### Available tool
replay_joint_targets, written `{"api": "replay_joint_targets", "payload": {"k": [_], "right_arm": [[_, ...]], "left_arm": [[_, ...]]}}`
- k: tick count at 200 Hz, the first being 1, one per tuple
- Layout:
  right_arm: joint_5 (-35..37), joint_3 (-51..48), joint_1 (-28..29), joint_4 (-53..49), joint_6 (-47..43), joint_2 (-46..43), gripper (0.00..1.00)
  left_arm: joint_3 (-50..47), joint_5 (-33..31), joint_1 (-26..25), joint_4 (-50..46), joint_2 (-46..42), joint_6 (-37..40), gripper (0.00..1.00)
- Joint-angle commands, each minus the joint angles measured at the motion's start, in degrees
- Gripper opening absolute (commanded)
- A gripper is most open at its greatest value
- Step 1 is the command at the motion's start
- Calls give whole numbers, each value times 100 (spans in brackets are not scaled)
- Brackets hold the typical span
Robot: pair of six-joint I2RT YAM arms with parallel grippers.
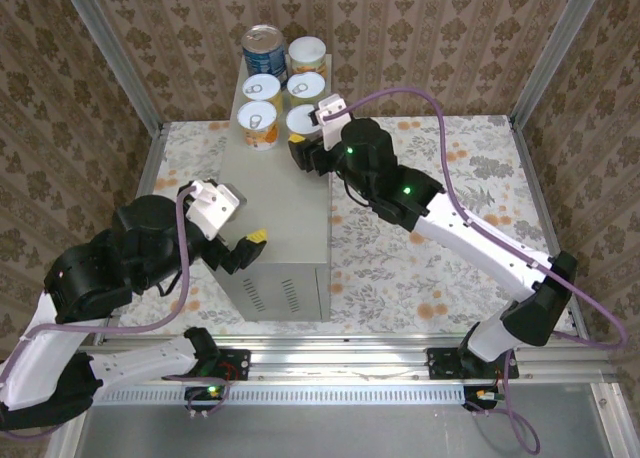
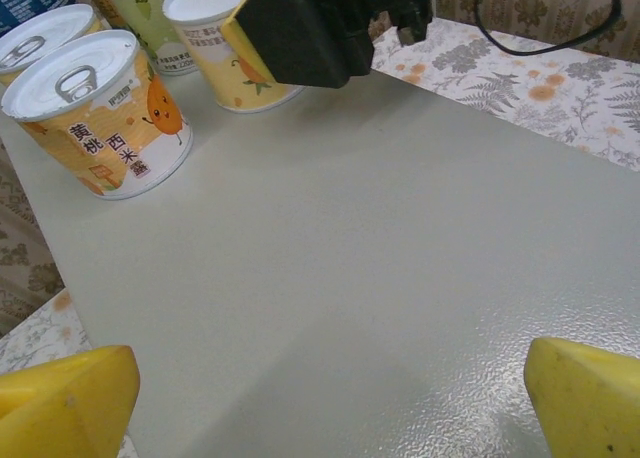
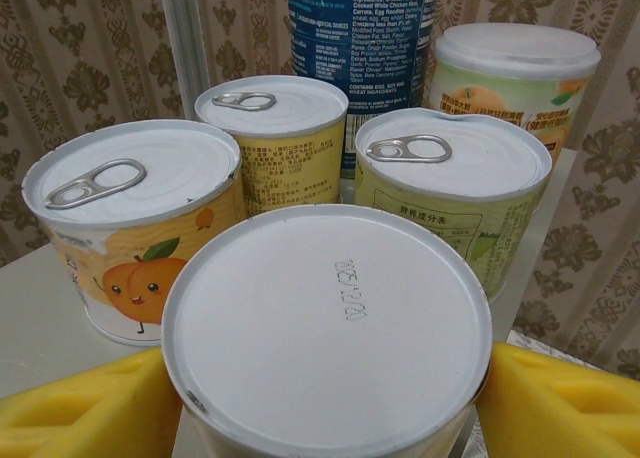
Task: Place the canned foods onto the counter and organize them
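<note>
Counter (image 1: 280, 208): standing on the floral floor (image 1: 400, 268), vent slots facing us.
Far end: blue-label tin (image 1: 263, 46) and four orange-yellow tins (image 1: 260, 124) clustering together.
Front-right tin (image 3: 325, 318): crowding the right edge.

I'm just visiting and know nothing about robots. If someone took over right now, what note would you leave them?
Left gripper: open, empty, over the bare near end of the counter.
Right gripper: looks closed on the front-right can.
Done: with the blue can rear-left, all six stand in two rows at the far end.
To do: release that can once it is seated, then back away.
</note>
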Motion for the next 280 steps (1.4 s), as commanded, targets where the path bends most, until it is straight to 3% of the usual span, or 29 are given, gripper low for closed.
{"api": "replay_joint_targets", "payload": {"k": [1, 51, 78, 194, 280], "right_arm": [[-89, 72, -49, -413, -37, 178, 76], [-97, -295, -45, -149, 45, -7, 92], [-54, -497, -44, -3, -47, -114, 94], [-1, -598, -43, 291, -176, -83, 81], [-112, -381, -60, 207, -176, 117, 80]], "left_arm": [[-23, 85, 49, 132, -28, 5, 100], [-17, 141, 75, 127, -23, -12, 100], [14, 164, 85, 119, -28, -29, 100], [-9, 173, 93, 119, -3, -65, 100], [-56, 147, 102, 92, -72, -82, 100]]}}
